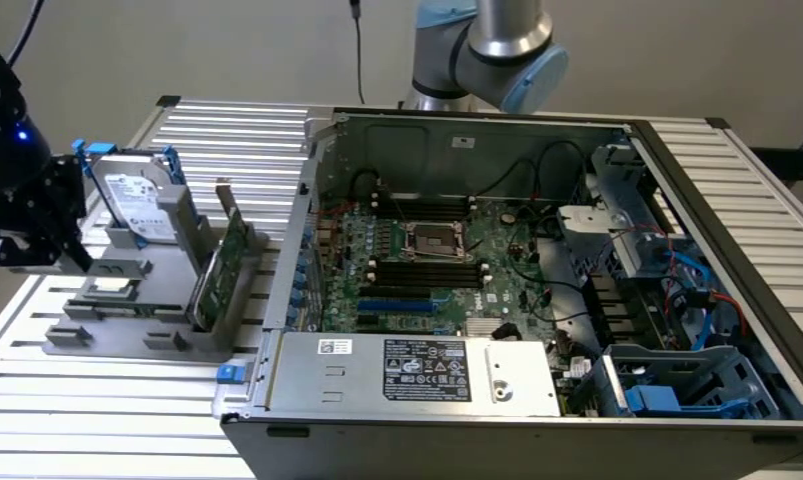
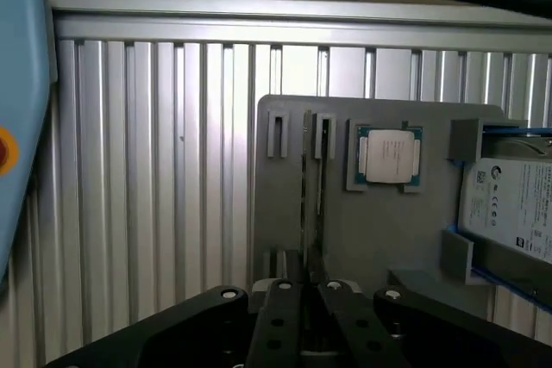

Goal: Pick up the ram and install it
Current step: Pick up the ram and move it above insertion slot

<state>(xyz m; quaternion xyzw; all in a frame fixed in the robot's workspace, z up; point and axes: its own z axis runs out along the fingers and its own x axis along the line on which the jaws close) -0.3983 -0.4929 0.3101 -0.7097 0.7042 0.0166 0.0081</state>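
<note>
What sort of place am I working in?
Probably a robotics lab bench for computer assembly: an open computer case, a grey parts fixture holding a hard drive, a slatted aluminium table.

I count one arm (image 1: 501, 45) and one end effector (image 2: 308, 289) on my feed. One slatted desk (image 1: 201, 130) carries everything. On it I see one grey holder (image 2: 379, 239) and one open computer case (image 1: 721, 200). The holder has one hard drive (image 2: 513, 208) with blue rails and one processor chip (image 2: 388, 155). Its green boards (image 1: 214, 275) stand on edge and overlap, so I cannot say whether there is one or two. Inside the case I count one motherboard (image 1: 508, 275), one processor socket (image 1: 428, 240) and one labelled power supply (image 1: 415, 370).
</note>
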